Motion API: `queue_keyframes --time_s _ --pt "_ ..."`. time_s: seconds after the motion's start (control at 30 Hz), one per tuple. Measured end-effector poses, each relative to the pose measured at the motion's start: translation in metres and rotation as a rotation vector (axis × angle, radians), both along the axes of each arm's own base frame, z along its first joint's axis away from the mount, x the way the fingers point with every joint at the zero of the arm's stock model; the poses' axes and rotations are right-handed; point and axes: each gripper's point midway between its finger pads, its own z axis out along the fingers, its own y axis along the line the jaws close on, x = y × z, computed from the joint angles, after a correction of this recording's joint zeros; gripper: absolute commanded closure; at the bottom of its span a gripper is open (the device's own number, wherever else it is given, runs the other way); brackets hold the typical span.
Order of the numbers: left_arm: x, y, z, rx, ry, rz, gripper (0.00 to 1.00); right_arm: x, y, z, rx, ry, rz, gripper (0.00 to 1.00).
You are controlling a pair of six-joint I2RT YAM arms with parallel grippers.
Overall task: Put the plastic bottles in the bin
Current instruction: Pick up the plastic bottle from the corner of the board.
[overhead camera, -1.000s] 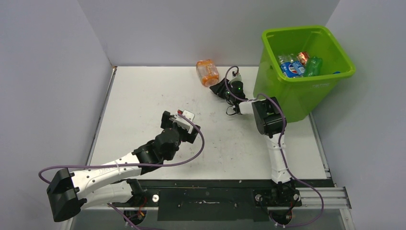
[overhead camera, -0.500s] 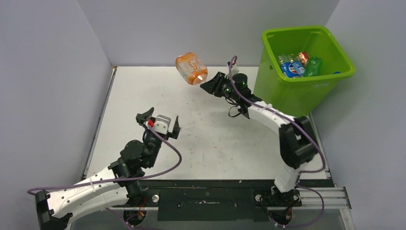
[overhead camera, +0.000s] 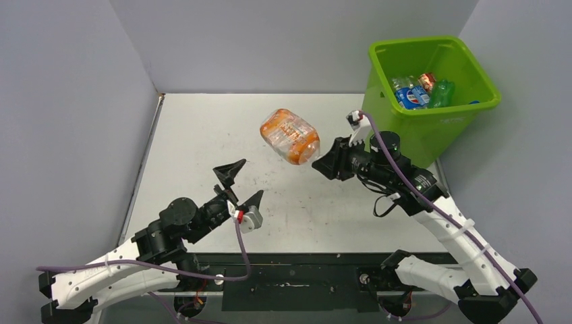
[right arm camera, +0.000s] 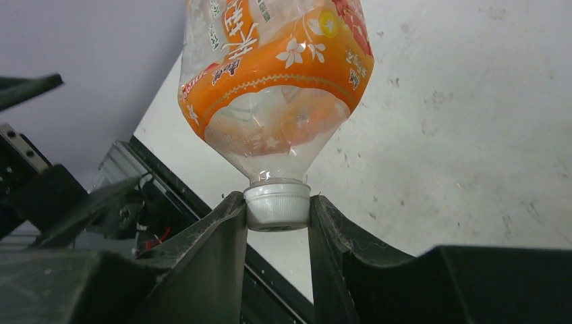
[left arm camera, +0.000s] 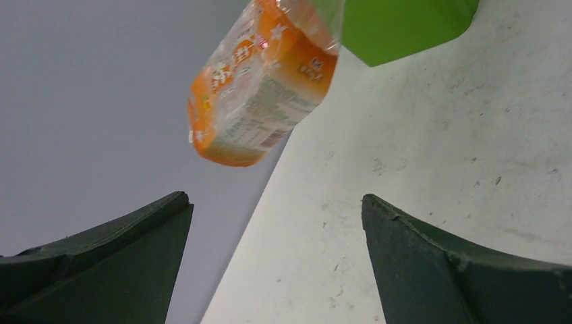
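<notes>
The bottle [right arm camera: 276, 101] is a crumpled clear plastic one with a wide orange label printed with white flowers and lettering, a dented transparent shoulder and a white ribbed screw cap [right arm camera: 277, 206]. Its long axis runs straight out from the fingers of the right end effector [overhead camera: 320, 164]. The cap is the end nearest the fingers, and the base points directly away from them. From the top camera the base lies up and to the left of the fingertips, and the whole body is off the worktop [overhead camera: 202, 135], touching nothing but the fingers.

The right end effector is closed on the cap alone. One dark finger presses each side of the cap, and the rest of the bottle hangs free beyond the fingertips.

The left end effector [overhead camera: 246, 181] has its fingers spread wide with nothing between them and touches nothing. The bottle is out ahead of it and higher, well apart from its fingertips.

The lime-green bin [overhead camera: 405, 135] stands behind the right end effector, on the side away from the held bottle, near its wrist. Several more crushed bottles [overhead camera: 418, 91], with blue, red and green showing, lie inside it.
</notes>
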Motion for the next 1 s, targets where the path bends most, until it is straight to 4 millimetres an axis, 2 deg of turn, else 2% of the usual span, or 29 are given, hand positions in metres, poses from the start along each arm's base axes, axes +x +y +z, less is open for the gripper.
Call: queue_keyframes --time_s 0.1,0.2,0.4,0.53,0.7,0.77,1.0 --pt "0.003 0.003 -0.001 0.093 -0.079 0.006 0.04 -0.024 -0.017 -0.008 -0.049 0.047 0.013 0.95" --pt "0.008 -0.002 -0.01 0.203 -0.136 0.007 0.04 -0.042 -0.024 -0.009 -0.059 0.078 0.039 0.95" --pt "0.018 -0.022 -0.035 0.373 -0.178 -0.019 0.04 -0.066 -0.021 -0.001 0.001 0.132 0.112 0.95" --pt "0.02 -0.032 -0.041 0.411 -0.192 -0.038 0.04 -0.075 -0.019 0.001 0.036 0.158 0.133 0.95" --pt "0.025 -0.042 -0.035 0.414 -0.234 -0.036 0.0 -0.079 -0.016 0.0 0.056 0.184 0.145 0.95" --pt "0.026 -0.043 -0.03 0.413 -0.257 -0.029 0.04 -0.08 -0.016 0.001 0.06 0.187 0.147 0.95" --pt "0.023 -0.037 -0.008 0.385 -0.333 -0.004 0.04 -0.079 -0.017 0.001 0.058 0.183 0.139 0.95"
